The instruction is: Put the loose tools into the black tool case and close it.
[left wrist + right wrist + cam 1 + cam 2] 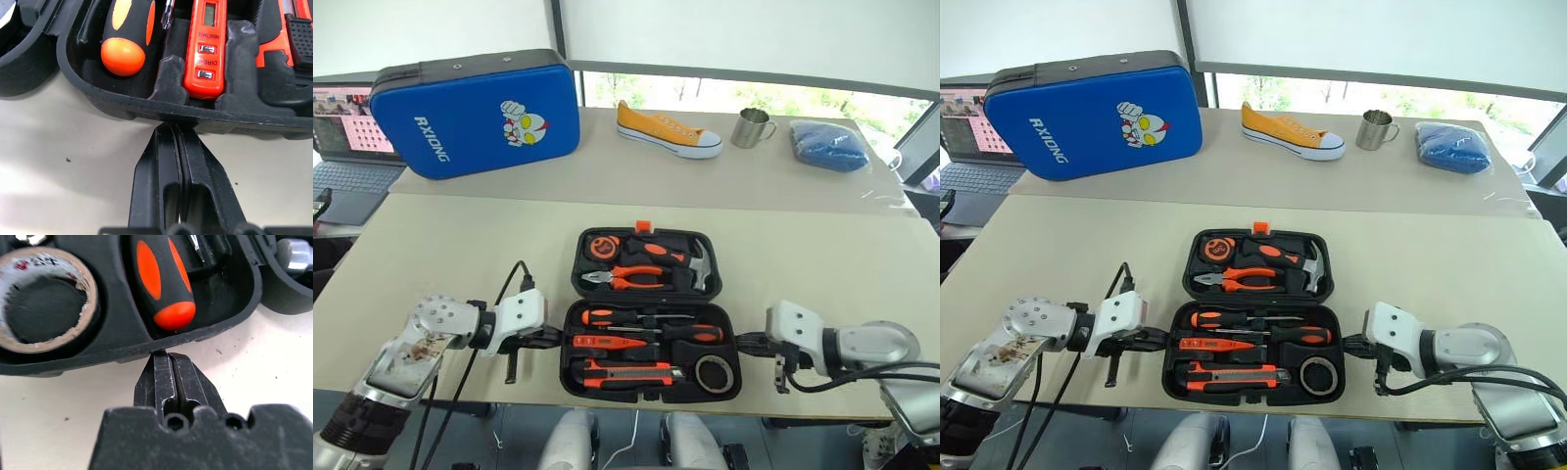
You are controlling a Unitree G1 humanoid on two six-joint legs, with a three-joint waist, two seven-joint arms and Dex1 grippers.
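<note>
Black fingers of the left gripper [552, 339] and right gripper [750, 341] were pressed together on nothing, tips against the near half's side walls. Between them the black tool case [651, 377] lay open on the beige table [450, 255], tools seated. Its moulded shell looked stiff, light and slick, so I judged the side walls the best purchase for folding it shut.

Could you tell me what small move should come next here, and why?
Probably lift the near half of the open black moulded-plastic tool case with both shut claws, left claw and right claw, pressed at its side walls, folding it shut: every loose tool already sits in its recess.
</note>
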